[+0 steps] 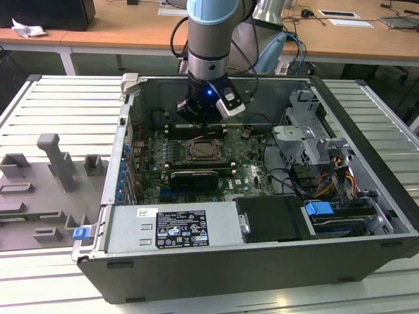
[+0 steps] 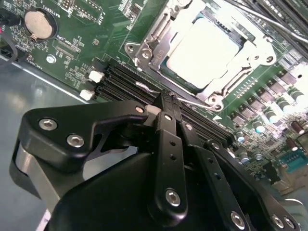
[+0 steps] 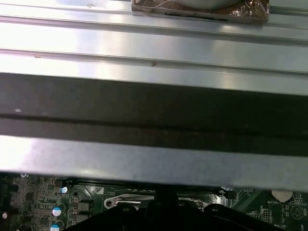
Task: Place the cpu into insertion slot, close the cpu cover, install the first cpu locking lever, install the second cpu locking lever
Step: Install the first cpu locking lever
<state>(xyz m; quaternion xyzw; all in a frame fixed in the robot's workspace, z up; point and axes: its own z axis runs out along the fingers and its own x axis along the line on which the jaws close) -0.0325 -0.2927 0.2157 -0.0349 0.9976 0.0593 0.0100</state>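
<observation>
In the second wrist view the cpu is seen seated in the insertion slot, framed by the cpu cover lying down over it. The gripper is clenched with nothing between its fingers, tips just beside the memory slots. In the exterior view the gripper is poised inside the computer case, just beyond the insertion slot.

Your ribbed metal bench carried the open computer case and grey fixture blocks beside it.
</observation>
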